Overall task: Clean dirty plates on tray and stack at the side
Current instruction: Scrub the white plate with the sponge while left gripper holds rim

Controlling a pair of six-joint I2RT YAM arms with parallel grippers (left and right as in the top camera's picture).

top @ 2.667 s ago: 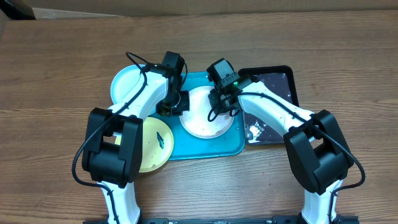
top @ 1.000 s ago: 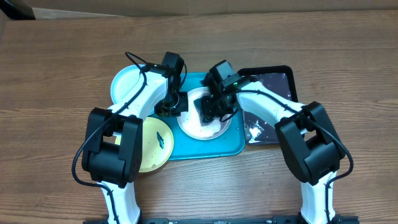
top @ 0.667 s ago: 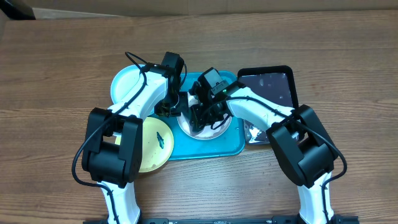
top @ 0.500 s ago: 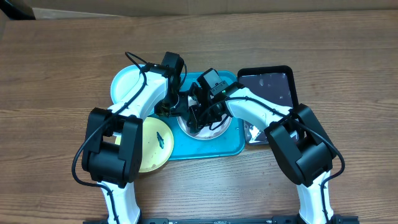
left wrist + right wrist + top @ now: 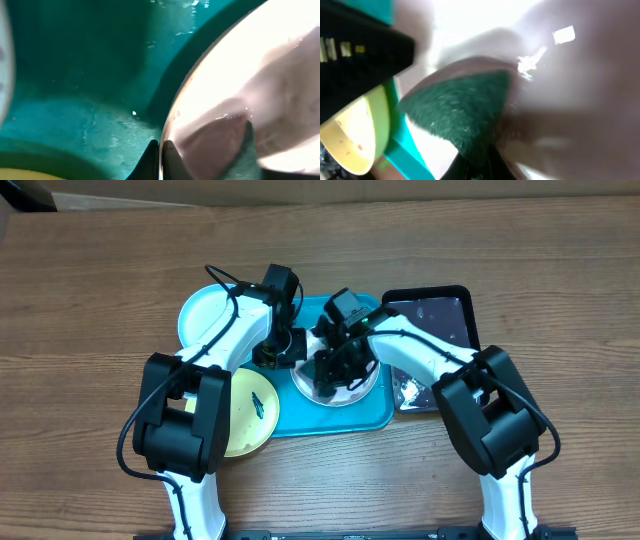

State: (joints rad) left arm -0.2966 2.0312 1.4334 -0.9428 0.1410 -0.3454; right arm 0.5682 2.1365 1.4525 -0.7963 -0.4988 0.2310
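The white plate lies on the teal tray. My left gripper is shut on the white plate's left rim, one finger inside it and one outside. My right gripper is shut on a dark green sponge and presses it on the white plate. The pale yellow plate with a dark smear lies half off the tray at its left front; it also shows in the right wrist view. The light blue plate lies at the tray's back left.
A black tray with wet streaks stands right of the teal tray. Bare wooden table surrounds the trays. Both arms crowd over the teal tray's middle.
My right gripper moved left from the plate's right rim onto its middle with the sponge, then shifted slightly back right. The white plate shifted a little. The left gripper kept its hold.
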